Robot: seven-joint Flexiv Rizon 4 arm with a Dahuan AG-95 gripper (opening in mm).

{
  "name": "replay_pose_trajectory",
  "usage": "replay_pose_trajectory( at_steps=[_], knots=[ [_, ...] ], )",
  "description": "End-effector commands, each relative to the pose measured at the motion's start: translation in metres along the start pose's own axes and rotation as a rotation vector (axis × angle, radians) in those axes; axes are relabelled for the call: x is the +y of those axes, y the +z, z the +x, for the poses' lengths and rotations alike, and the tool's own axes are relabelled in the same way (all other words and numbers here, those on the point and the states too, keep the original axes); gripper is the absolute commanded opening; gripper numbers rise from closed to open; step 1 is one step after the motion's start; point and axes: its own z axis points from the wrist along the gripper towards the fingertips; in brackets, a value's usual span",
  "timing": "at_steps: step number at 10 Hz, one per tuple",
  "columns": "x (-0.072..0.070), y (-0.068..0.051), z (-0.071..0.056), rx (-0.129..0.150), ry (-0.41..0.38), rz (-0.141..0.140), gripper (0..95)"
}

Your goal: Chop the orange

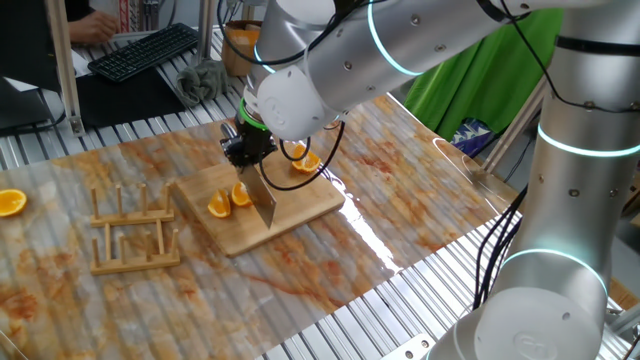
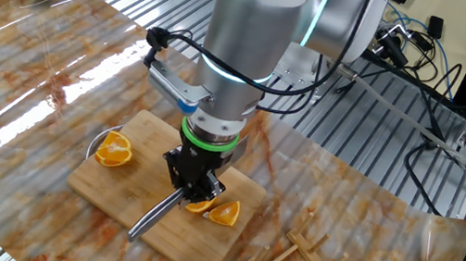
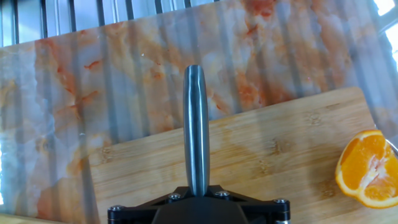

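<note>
Currently your gripper is clamped on the knife, blade down between the orange wedges on the board; push crookedly and they may skid aside.

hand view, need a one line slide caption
Gripper shut on knife over the board, orange half at right edge.

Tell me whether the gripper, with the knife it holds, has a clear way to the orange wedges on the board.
Probably yes: the gripper is shut on the knife, whose blade already stands beside the orange wedges on the wooden board, with nothing between them.
</note>
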Motion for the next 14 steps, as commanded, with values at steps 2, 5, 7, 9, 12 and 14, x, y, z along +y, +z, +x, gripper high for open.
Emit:
replay_pose_trajectory(
  at_steps=[2,5,7,9,12,14],
  knots=[
    [0.000,0.006,0.003,-0.007,0.005,0.004,0.0],
    [-0.002,0.012,0.006,-0.019,0.005,0.003,0.0],
    [-0.002,0.016,0.008,-0.025,0.008,0.002,0.0],
    [-0.001,0.021,0.010,-0.039,0.011,0.001,0.0],
    [-0.003,0.031,0.011,-0.043,0.009,0.000,0.0],
    [-0.001,0.034,0.011,-0.030,0.015,-0.008,0.0]
  ],
)
